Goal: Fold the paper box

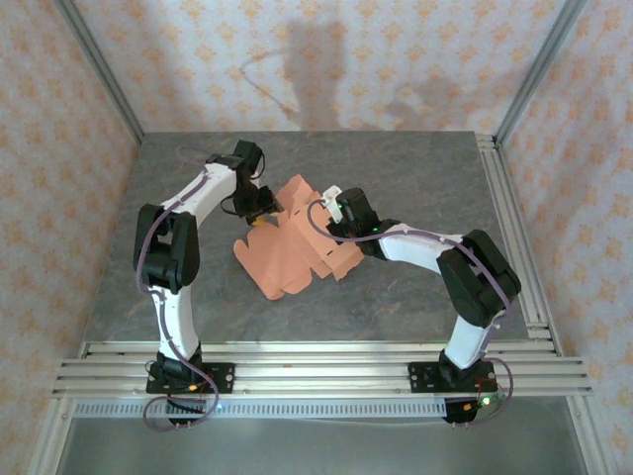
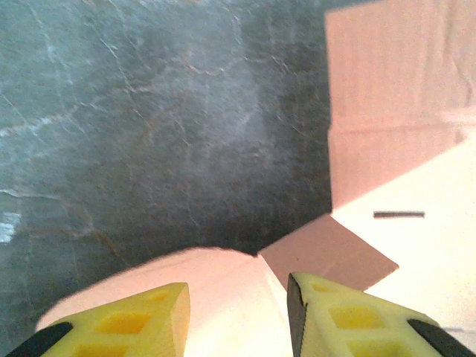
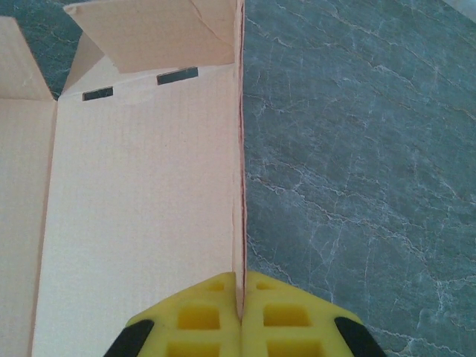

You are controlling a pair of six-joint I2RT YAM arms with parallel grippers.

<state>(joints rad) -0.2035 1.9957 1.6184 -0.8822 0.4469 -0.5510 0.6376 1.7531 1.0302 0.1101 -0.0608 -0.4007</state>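
Observation:
The paper box (image 1: 297,242) is a salmon-orange die-cut sheet lying part-folded in the middle of the table, with some flaps raised. My right gripper (image 1: 333,212) holds its far right side. In the right wrist view the gripper (image 3: 242,297) is shut on a thin upright wall of the box (image 3: 141,186), seen edge-on, with two dark slits near the far flap. My left gripper (image 1: 260,211) is at the sheet's far left corner. Its yellow fingers (image 2: 152,320) stand apart over a rounded flap of the box (image 2: 223,297), which lies below the left gripper (image 2: 238,316).
The grey stone-patterned table (image 1: 415,168) has free room left, right and in front of the sheet. Aluminium rails (image 1: 316,361) run along the near edge and another rail (image 1: 506,228) runs down the right side. Patterned walls close in the back and sides.

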